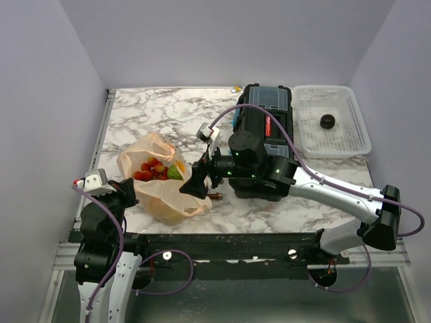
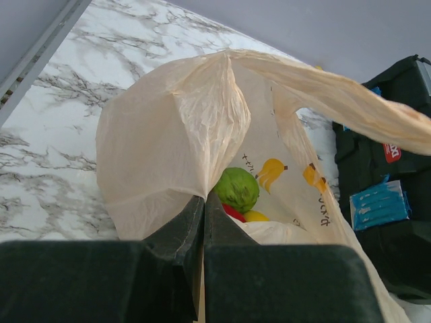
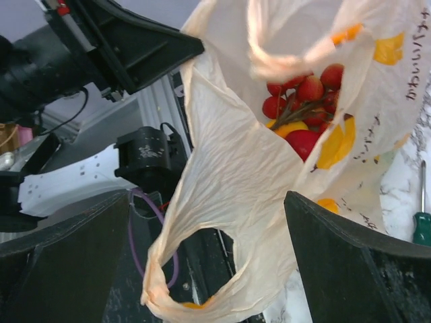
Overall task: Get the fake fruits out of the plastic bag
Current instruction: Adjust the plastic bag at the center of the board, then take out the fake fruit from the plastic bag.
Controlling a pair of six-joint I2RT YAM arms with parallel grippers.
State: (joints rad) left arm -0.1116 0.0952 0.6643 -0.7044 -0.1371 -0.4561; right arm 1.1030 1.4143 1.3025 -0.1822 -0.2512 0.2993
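Left end effector (image 2: 203, 202) clamped tight on the near edge of the plastic bag (image 2: 168, 134), film pinched between both fingers. Bag mouth stands open just ahead of it. Fake fruits (image 1: 156, 169) sit inside the bag, beyond the left fingertips: green ball (image 2: 237, 188) farthest, red and yellow pieces under it. Right end effector (image 3: 209, 229) jaws spread wide, gripping nothing; the bag's handle loop hangs between its fingers. Red berries (image 3: 303, 94) inside the bag, just past the right fingertips. Bag lies on the desk (image 1: 148, 114) between the two end effectors. Behind the right end effector: black toolbox (image 1: 259, 114). Dark ball (image 1: 327, 122) in the white basket (image 1: 350, 145), well apart from both. Screwdriver (image 3: 421, 229) beside the right finger, on the desk.
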